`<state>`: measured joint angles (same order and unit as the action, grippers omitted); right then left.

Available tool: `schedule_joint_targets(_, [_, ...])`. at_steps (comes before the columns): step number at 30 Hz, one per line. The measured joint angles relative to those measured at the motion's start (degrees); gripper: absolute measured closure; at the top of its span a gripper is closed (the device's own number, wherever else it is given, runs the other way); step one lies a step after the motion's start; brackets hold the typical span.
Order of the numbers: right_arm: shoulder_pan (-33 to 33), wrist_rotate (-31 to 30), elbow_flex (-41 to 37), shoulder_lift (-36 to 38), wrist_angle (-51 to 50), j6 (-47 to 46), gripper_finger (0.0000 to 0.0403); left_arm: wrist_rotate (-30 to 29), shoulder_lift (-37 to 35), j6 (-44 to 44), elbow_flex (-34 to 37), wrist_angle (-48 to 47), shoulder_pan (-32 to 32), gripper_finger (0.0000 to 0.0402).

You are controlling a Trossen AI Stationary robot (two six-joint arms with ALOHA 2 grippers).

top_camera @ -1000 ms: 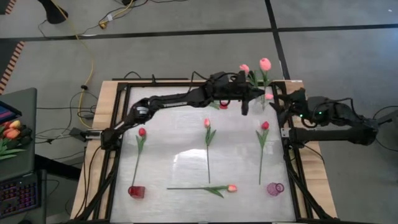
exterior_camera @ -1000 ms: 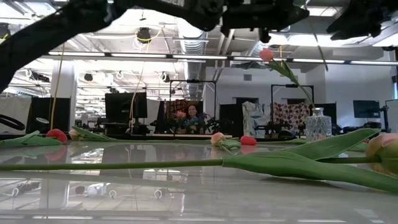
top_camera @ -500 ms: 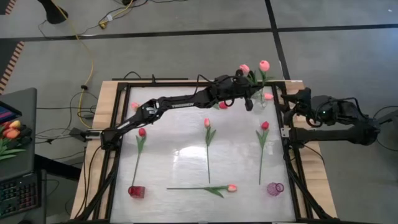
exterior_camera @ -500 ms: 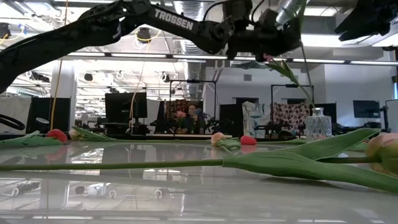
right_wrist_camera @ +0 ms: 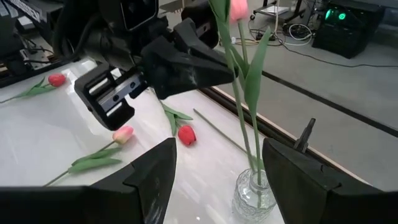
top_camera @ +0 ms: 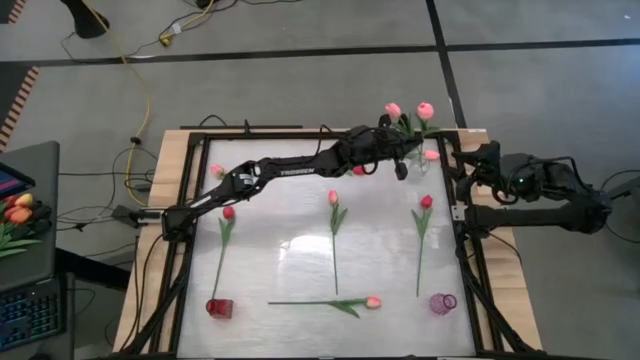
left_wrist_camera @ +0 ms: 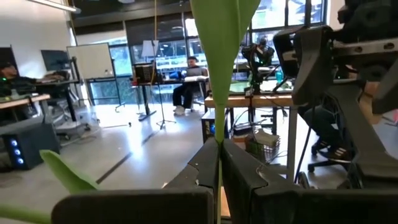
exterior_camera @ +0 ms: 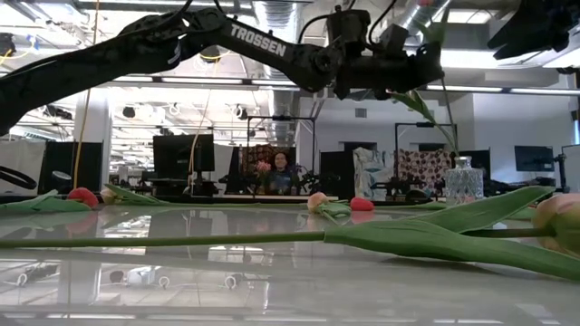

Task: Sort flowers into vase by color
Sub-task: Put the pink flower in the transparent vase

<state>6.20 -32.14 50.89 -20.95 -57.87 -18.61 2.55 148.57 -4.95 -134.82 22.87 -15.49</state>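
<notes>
Near the upper right of the high view, the left claw [top_camera: 400, 166] pinches a pink tulip [top_camera: 425, 110] upright over the clear vase [top_camera: 421, 160] for insertion; the right claw [top_camera: 466, 160] waits open beside it.

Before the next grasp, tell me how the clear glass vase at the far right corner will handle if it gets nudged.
The clear glass vase looks small and narrow, with tall tulip stems in it, so it probably tips easily. Being glass, it is likely fragile and could slide on the glossy table.

Grey floor [top_camera: 300, 30] surrounds the table; ceiling strip lights [exterior_camera: 181, 81] glow above desks.
</notes>
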Motion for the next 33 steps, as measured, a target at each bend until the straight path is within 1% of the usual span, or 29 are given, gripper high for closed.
schedule_joint_targets(10, [0.0, 0.3, 0.0, 0.0, 0.0, -1.0, 0.0137, 0.1, 0.4, -0.1, -0.1, 1.4, 0.0, 0.0401])
schedule_joint_targets(14, [0.0, 0.3, 0.0, 0.0, 0.0, -1.0, 0.0137, 0.1, 1.2, 1.4, 0.0, 0.7, -0.1, 0.0401])
schedule_joint_targets(18, [0.0, 0.3, 0.0, 0.0, 0.0, -1.0, 0.0137, 0.1, 2.6, 2.7, 0.0, 2.5, -0.2, 0.0401])
schedule_joint_targets(21, [0.0, 0.4, 0.0, 0.0, 0.0, -1.0, 0.0137, -0.1, 2.7, 3.4, 0.0, 0.8, -0.2, 0.0401])
schedule_joint_targets(27, [0.0, 0.5, 0.0, 0.0, 0.0, -0.9, 0.0137, -0.3, 2.7, 1.6, 0.0, -0.7, -0.6, 0.0401])
schedule_joint_targets(33, [0.0, 0.5, 0.0, 0.0, 0.0, -0.9, 0.0137, -0.3, 2.6, 2.7, 0.0, -7.2, -1.3, 0.0401])
